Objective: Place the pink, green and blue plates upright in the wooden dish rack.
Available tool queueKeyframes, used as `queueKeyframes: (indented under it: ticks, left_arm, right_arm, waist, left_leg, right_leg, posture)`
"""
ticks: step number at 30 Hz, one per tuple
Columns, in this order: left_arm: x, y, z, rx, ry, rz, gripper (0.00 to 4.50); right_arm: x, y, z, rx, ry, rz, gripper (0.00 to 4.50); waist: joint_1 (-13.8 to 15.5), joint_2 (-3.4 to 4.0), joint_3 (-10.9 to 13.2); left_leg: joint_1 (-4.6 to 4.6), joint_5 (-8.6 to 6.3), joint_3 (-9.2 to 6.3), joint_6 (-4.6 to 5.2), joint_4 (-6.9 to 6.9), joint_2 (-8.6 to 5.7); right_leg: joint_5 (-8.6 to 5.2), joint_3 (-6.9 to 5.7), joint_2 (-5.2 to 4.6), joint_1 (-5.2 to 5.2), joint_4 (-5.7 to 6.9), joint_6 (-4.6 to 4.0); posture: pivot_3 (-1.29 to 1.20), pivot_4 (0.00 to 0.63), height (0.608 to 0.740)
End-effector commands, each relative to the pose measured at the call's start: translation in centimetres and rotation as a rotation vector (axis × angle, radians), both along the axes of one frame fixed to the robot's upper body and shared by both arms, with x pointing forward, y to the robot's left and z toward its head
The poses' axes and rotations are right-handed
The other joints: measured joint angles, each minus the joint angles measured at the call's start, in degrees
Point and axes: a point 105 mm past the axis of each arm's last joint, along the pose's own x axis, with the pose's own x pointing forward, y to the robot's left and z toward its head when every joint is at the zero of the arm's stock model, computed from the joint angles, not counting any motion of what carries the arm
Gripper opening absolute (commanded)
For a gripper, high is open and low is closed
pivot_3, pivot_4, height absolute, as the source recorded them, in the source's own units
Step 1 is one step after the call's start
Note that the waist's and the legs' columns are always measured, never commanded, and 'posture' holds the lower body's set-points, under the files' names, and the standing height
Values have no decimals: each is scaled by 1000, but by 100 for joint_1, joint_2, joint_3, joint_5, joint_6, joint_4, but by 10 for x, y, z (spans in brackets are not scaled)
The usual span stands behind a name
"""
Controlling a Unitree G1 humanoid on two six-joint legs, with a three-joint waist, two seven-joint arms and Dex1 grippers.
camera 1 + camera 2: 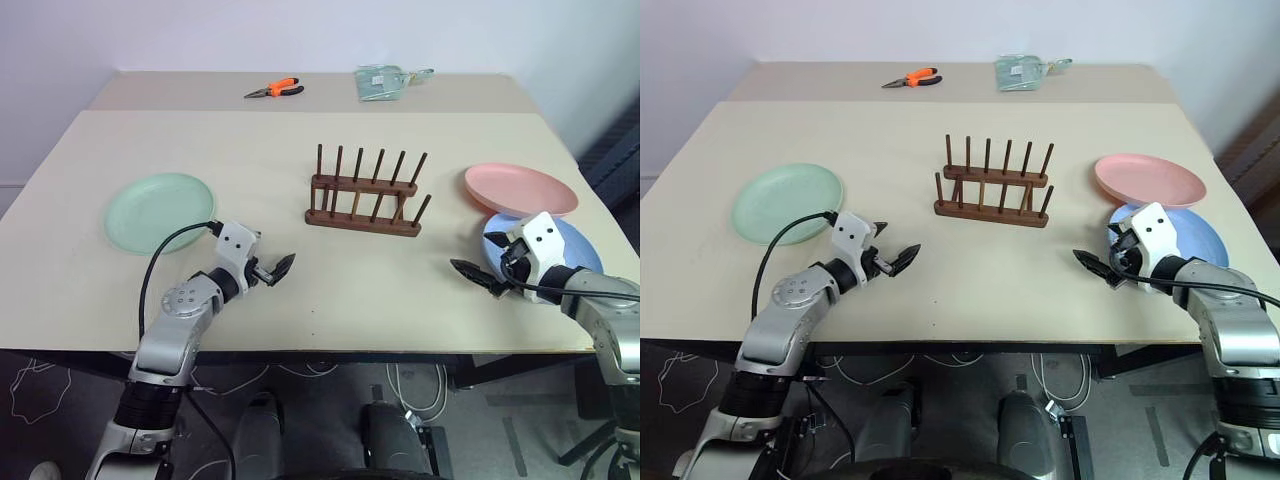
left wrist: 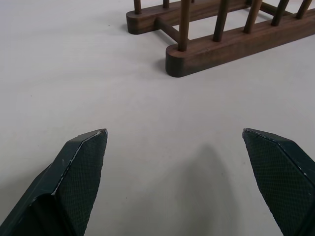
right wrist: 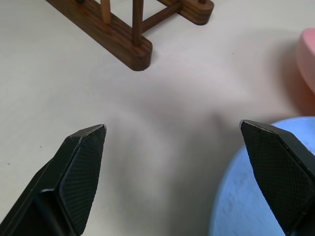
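The empty wooden dish rack (image 1: 365, 195) stands mid-table. A green plate (image 1: 160, 210) lies flat at the left. At the right a pink plate (image 1: 520, 190) lies flat, its near edge resting over the blue plate (image 1: 582, 250). My left gripper (image 1: 278, 268) hovers open over bare table, between the green plate and the rack, pointing toward the rack (image 2: 221, 44). My right gripper (image 1: 475, 272) is open at the blue plate's left edge (image 3: 246, 201), pointing toward the rack (image 3: 128, 39). Neither gripper holds anything.
Orange-handled pliers (image 1: 274, 89) and a clear packet (image 1: 385, 82) lie on the far table section behind a seam. The table's front edge (image 1: 320, 348) runs well nearer me than both grippers. Open tabletop lies between the grippers and in front of the rack.
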Motion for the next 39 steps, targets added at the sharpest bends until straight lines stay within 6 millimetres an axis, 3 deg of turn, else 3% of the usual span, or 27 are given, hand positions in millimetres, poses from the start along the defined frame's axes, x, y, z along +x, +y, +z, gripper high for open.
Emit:
queueKeyframes:
  ticks: [1, 7, 15, 19, 24, 28, 38, 39]
  left_arm:
    - [1, -4, 10, 6, -34, -34, 4500]
    - [8, -4, 12, 22, -41, -55, 4500]
    - [11, 1, 20, 59, -65, -74, 4500]
    - [18, 0, 26, 60, -54, -115, 4500]
    - [39, -16, 36, 86, -68, -210, 4500]
    - [58, -24, 28, 149, -36, -315, 4500]
    - [81, -72, 9, 176, 57, -470, 4500]
    - [83, -74, 9, 172, 56, -464, 4260]
  right_arm:
    - [-5, 1, 16, 7, -64, -13, 4456]
    - [-14, 3, 11, 9, -68, -35, 4456]
    - [0, 16, 10, 34, -110, -21, 4456]
    - [-4, 34, 3, 126, -65, 48, 4456]
    - [-23, 64, 1, 166, -41, 170, 4456]
    - [-32, 84, 1, 182, -55, 199, 4456]
    - [-40, 100, -3, 204, -72, 194, 4456]
    - [-42, 102, -3, 203, -73, 194, 4497]
  waist:
    - [7, 0, 0]
    - [65, 0, 0]
    - [87, -1, 0]
    - [125, -1, 0]
    - [125, -1, 0]
    - [102, -1, -1]
    - [120, -5, 1]
    - [119, -5, 1]
  left_leg:
    - [0, 0, 0, 0, 0, 0]
    - [0, 0, 0, 0, 2, 0]
    - [0, 0, 0, 0, 2, 0]
    - [-1, 0, 0, 0, 1, 0]
    - [-2, 0, 0, 0, 2, -1]
    - [-1, 0, -1, 0, 2, -1]
    - [-13, -1, -2, 2, 4, -2]
    - [-13, -1, -2, 2, 3, -2]
  right_leg:
    - [0, 0, 0, 0, 0, 0]
    - [-2, 0, 0, 0, 0, -4]
    - [-2, 0, 0, 0, 0, -4]
    - [1, 0, 0, 1, 0, 2]
    - [5, -1, 0, 1, 0, 10]
    - [5, -1, 0, 0, 0, 11]
    - [5, -3, 1, -8, -3, 12]
    - [5, -3, 1, -9, -2, 12]
  posture:
    - [0, 150, 740]
    - [0, 150, 740]
    - [0, 150, 740]
    - [0, 150, 740]
    - [0, 150, 740]
    - [0, 150, 740]
    - [0, 150, 740]
    - [0, 150, 740]
